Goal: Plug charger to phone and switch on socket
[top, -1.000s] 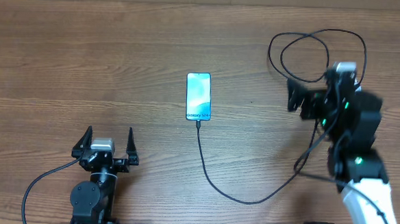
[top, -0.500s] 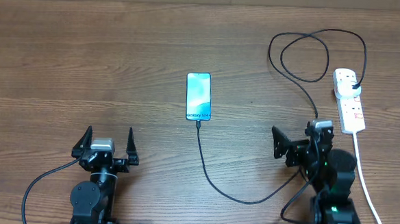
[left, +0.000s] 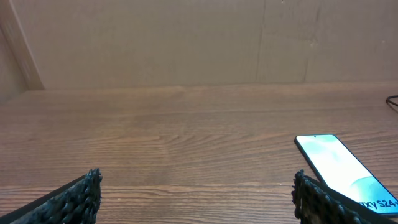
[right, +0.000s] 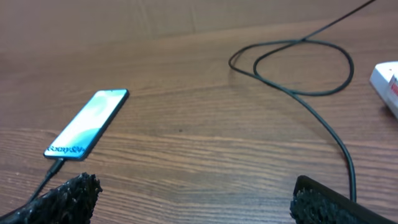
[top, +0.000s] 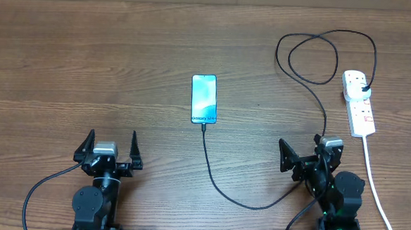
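Observation:
The phone (top: 203, 99) lies flat mid-table with its screen lit, and also shows in the left wrist view (left: 339, 163) and the right wrist view (right: 87, 124). The charger (top: 219, 186), a thin black cable, has its tip in the phone's near end. It curves right, loops at the back and ends in a black plug seated in the socket (top: 361, 109), a white strip at the right. My left gripper (top: 112, 138) stands open near the front edge, left of the phone. My right gripper (top: 308, 152) is open too, empty, in front of the socket and apart from it.
The socket's thick white lead (top: 376, 187) runs toward the front edge just right of my right arm. The charger's loop (right: 292, 65) lies on the wood behind my right gripper. A brown wall (left: 186, 37) closes the far side of the table.
My right arm has drawn back from over the socket toward the front edge, with its gripper open throughout. The socket now shows in full. The left arm has not moved.

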`<state>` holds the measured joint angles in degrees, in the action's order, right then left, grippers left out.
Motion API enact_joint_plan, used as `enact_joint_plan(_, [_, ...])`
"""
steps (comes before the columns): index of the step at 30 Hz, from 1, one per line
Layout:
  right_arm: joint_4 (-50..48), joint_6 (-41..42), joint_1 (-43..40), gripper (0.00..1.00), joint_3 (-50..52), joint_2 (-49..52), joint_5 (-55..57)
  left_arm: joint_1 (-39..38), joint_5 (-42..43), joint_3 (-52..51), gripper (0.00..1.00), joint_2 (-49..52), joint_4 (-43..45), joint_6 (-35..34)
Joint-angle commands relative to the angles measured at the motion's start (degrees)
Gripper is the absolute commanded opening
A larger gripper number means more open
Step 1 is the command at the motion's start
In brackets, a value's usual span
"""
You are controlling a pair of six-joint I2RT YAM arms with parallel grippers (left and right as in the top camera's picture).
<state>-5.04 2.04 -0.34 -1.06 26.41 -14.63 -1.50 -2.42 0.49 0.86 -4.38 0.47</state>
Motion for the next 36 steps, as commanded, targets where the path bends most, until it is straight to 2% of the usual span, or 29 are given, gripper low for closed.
enact_joint_plan(1, [1.97,0.94,0.28,1.0,0.63,-4.07,0.22,-0.35,-0.57,-0.2,1.0,-0.61,0.11,1.27])
enact_joint_plan(5, [8.87,0.94,0.28,1.0,0.63,-10.21,0.48,-0.35,-0.57,-0.2,1.0,-0.61,0.11,1.27])
enact_joint_plan(16, [8.59,-7.08,2.32,1.0,0.63,-26.4,0.57,-0.35,-0.57,-0.2,0.99,-0.61,0.11,1.27])
enact_joint_plan(36, [8.59,-6.82,2.36,1.0,0.61,-26.27,0.57,-0.35,-0.57,-0.2,0.99,-0.61,0.11,1.27])
